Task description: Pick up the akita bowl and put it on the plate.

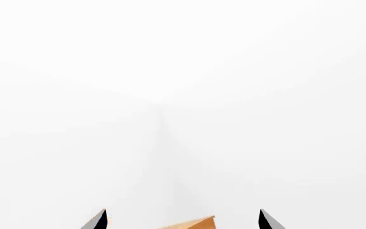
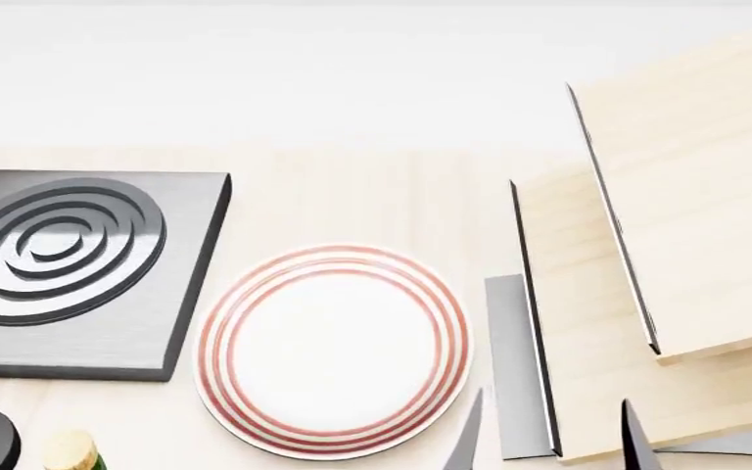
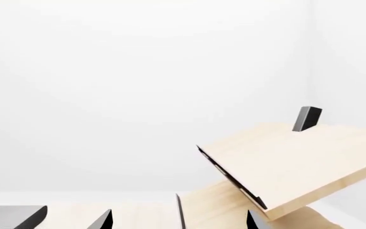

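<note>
Akita bowl: not in any view, so its place cannot be told from here; it must be found before any grasp.
Plate: the flat round white plate with concentric red rings (image 2: 333,351) lies bare on the pale wooden tabletop (image 2: 350,196), near the middle, nothing on it.
Neighbours: a dark grey square burner with raised rings (image 2: 70,269) sits just left of the plate; a tiered light wooden shelf with dark metal edges (image 2: 664,274) stands to the right.
Right gripper: the right gripper (image 2: 546,436) shows two dark tips spread apart at the near edge, right of the plate, nothing between them.
Left gripper: the left gripper (image 1: 183,219) also has its tips parted and empty, facing blank white wall.
Handling, judged: a deep glazed bowl is likely rigid, smooth, breakable and moderately weighty.
Hold, judged: pinch the rim wall, one finger inside and one outside; lower it gently onto the plate's centre.
</note>
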You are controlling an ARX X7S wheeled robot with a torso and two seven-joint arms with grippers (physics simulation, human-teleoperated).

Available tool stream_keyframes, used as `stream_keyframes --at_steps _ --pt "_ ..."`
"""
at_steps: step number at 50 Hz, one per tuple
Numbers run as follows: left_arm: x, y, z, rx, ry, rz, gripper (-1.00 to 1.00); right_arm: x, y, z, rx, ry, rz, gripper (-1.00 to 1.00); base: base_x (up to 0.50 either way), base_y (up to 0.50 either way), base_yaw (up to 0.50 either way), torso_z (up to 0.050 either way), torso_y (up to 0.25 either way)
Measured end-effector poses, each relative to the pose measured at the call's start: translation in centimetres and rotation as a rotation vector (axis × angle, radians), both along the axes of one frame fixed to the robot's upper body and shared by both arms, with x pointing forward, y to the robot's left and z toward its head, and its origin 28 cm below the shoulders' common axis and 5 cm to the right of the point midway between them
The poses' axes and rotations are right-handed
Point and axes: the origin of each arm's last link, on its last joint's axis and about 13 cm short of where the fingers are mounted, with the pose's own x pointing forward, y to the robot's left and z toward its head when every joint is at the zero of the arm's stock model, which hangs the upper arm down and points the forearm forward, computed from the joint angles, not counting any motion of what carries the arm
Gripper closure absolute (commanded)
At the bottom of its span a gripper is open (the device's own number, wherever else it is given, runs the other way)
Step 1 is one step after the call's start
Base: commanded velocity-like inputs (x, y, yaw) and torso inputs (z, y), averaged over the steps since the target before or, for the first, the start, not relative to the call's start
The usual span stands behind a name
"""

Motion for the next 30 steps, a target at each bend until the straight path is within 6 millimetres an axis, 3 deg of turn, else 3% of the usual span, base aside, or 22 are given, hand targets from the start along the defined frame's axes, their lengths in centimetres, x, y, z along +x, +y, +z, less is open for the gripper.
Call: stream_keyframes --at_steps 16,30 --pt "-0.5 1.9 2.8 0.037 0.103 0.036 -1.00 0.1 0.2 0.1 -0.009 0.002 0.010 -1.00 0.00 0.00 0.00 0.000 0.000" --pt "-0.2 2.6 3.3 0.041 0.177 0.043 -1.00 0.2 0.4 -0.1 -0.016 0.008 0.016 -1.00 0.00 0.00 0.00 0.000 0.000"
